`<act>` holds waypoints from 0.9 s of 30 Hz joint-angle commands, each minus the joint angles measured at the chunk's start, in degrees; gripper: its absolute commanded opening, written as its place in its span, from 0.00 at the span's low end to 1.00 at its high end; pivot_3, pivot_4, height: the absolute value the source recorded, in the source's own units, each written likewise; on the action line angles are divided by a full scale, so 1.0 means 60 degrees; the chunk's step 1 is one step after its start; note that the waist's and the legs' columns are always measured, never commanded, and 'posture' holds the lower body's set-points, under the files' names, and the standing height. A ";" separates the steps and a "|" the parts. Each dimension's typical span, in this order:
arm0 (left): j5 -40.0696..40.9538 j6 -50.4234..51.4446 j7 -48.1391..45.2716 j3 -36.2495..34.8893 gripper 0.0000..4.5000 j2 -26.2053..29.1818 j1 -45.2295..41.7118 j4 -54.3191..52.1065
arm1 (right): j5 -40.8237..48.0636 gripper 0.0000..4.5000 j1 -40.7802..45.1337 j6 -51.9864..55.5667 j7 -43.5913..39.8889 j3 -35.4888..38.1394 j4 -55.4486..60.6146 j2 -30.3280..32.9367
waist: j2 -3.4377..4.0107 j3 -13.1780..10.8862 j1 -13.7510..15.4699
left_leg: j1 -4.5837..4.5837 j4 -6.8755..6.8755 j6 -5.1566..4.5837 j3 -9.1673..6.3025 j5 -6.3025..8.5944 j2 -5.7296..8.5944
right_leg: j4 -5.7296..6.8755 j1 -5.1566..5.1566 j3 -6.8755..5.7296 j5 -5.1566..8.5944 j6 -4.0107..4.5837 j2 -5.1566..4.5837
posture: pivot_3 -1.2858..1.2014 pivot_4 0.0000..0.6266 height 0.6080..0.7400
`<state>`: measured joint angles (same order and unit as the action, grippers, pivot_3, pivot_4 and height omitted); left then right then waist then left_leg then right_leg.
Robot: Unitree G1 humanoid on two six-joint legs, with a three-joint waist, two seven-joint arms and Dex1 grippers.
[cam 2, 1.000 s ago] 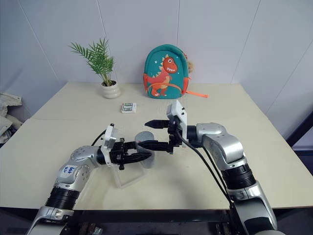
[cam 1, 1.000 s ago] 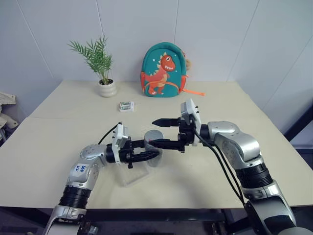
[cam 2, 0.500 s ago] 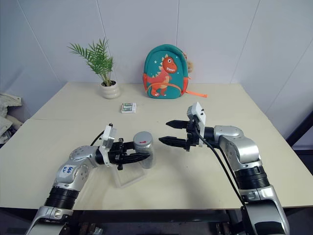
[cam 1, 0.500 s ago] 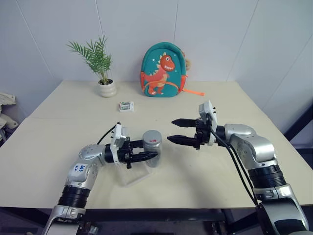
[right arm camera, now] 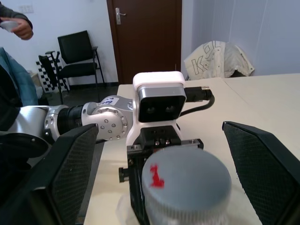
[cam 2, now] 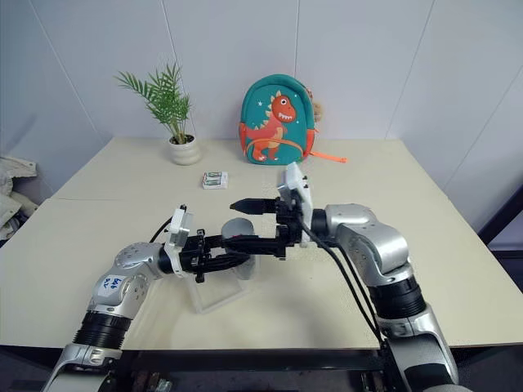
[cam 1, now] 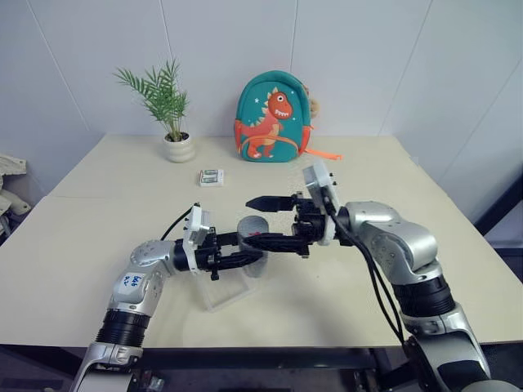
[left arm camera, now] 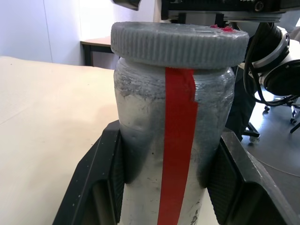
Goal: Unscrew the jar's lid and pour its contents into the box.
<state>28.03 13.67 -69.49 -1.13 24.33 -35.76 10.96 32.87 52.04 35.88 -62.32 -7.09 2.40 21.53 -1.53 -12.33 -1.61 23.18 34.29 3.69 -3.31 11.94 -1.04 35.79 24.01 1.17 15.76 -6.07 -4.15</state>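
Upright above the clear plastic box, the jar is clamped by its silvery-grey body between the two black fingers of the left pincer, its red stripe running down the side that faces the left wrist camera. The lid, ribbed round its edge and marked with a small red blot on top, sits on the jar's mouth. The right pincer reaches in from the robot's right with its fingers spread wide, one on each side of the lid and clear of it in the right wrist view, holding nothing. The box rests on the pale tabletop just below and slightly nearer the robot than the jar. Farther back on the tabletop lies a small white-and-green packet, and by the wall stand a potted plant and a teal dinosaur backpack. A person's hand shows in the room beyond, in the right wrist view.
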 commanded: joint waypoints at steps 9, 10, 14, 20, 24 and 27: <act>0.0189 -0.0067 -0.0034 -0.0084 0.43 -0.0013 -0.0174 -0.0489 | -0.0493 0.99 0.0401 -0.0714 -0.0084 -0.0063 -0.0863 -0.0343 | 0.0000 0.0000 -0.0012 | 0.0000 -0.0002 0.0000 0.0000 0.0000 -0.0001 | 0.0003 0.0000 0.0001 -0.0001 -0.0001 0.0001 | 0.52 0.24 1.00; 0.0189 -0.0057 -0.0036 -0.0087 0.43 -0.0006 -0.0174 -0.0500 | -0.0525 0.99 0.0395 -0.0743 -0.0096 -0.0055 -0.0923 -0.0331 | 0.0000 0.0000 -0.0011 | -0.0001 -0.0001 0.0000 -0.0001 0.0000 -0.0001 | 0.0007 0.0000 0.0001 0.0000 -0.0001 0.0002 | 0.52 0.24 1.00; 0.0196 -0.0041 -0.0040 -0.0107 0.43 0.0007 -0.0218 -0.0483 | -0.0614 0.99 0.0375 -0.0845 -0.0161 0.0005 -0.1144 -0.0259 | 0.0000 0.0000 -0.0009 | -0.0001 0.0001 0.0000 0.0000 0.0000 0.0000 | 0.0007 0.0000 0.0002 -0.0001 -0.0001 0.0002 | 0.52 0.24 1.00; 0.0213 -0.0020 -0.0020 -0.0109 0.43 0.0003 -0.0224 -0.0502 | -0.0847 0.99 0.0348 -0.1103 -0.0229 0.0181 -0.1585 0.0009 | 0.0000 0.0000 -0.0006 | -0.0001 0.0000 0.0000 0.0000 0.0000 0.0000 | 0.0006 0.0000 0.0002 -0.0001 -0.0001 0.0002 | 0.52 0.24 1.00; 0.0219 -0.0003 0.0018 -0.0120 0.43 0.0014 -0.0210 -0.0521 | -0.0917 0.99 0.0297 -0.1246 -0.0344 0.0331 -0.1860 0.0361 | 0.0000 0.0000 -0.0002 | 0.0000 0.0001 0.0000 0.0000 0.0000 0.0000 | 0.0006 0.0000 0.0002 -0.0001 -0.0002 0.0002 | 0.52 0.24 1.00; 0.0223 -0.0005 0.0043 -0.0123 0.43 0.0027 -0.0197 -0.0524 | -0.0933 0.99 0.0235 -0.1334 -0.0429 0.0407 -0.2020 0.0652 | 0.0000 0.0000 -0.0009 | 0.0000 0.0000 0.0000 0.0000 0.0000 0.0000 | 0.0005 0.0000 0.0002 -0.0001 -0.0002 0.0002 | 0.52 0.24 1.00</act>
<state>27.60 14.44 -67.60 -1.11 24.23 -35.76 10.17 28.99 53.05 28.63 -66.22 -7.60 -7.68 23.17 -1.53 -12.33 -1.66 23.18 34.30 3.69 -3.31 11.94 -1.04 35.82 24.01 1.19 15.76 -6.08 -4.14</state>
